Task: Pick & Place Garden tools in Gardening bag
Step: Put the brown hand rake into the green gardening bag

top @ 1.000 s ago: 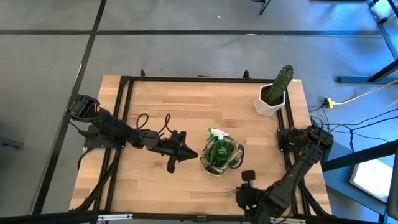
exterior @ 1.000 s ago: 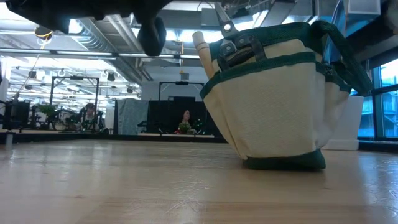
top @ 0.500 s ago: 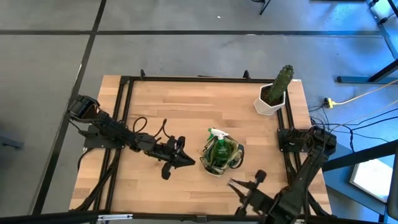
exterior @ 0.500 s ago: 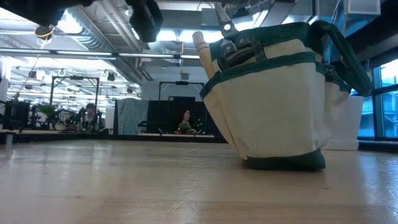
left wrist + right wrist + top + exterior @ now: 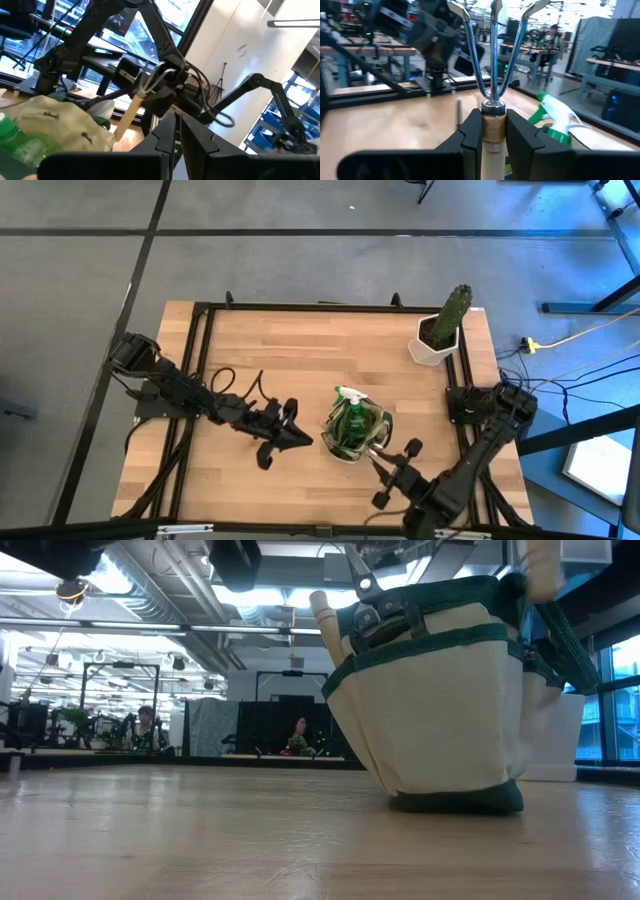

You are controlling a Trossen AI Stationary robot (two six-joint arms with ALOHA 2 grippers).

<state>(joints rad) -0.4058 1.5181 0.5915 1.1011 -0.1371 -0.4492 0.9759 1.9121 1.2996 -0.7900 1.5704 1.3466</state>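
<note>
The gardening bag (image 5: 356, 432) stands on its base right of the table's middle, with the green spray bottle (image 5: 350, 418) upright inside. In the low view, pruners (image 5: 382, 612) and a wooden handle (image 5: 326, 622) stick out of its side pocket. My right gripper (image 5: 386, 470), just near-right of the bag, is shut on a hand fork (image 5: 492, 60) with three metal tines. My left gripper (image 5: 308, 438) hovers shut and empty to the left of the bag, pointing at it. My right gripper pinches the fork's wooden handle (image 5: 492, 142) between its two fingers, just below the brass collar. The fingers reach in level from the table's near right and lie across the handle. The fork stands upright, tines up, lifted clear of the table, its handle end (image 5: 541, 568) over the bag's right side.
A cactus in a white pot (image 5: 441, 332) stands at the table's far right corner. Black frame rails (image 5: 196, 380) run along the table's edges. Bare wood lies far and near left of the bag. People show in the room beyond the table.
My right gripper has turned its wrist and come from the near edge toward the bag, still shut on the fork. The fork has swung from lying level to upright, and its handle now shows above the bag's right side. My left gripper has swung slightly toward the near edge.
</note>
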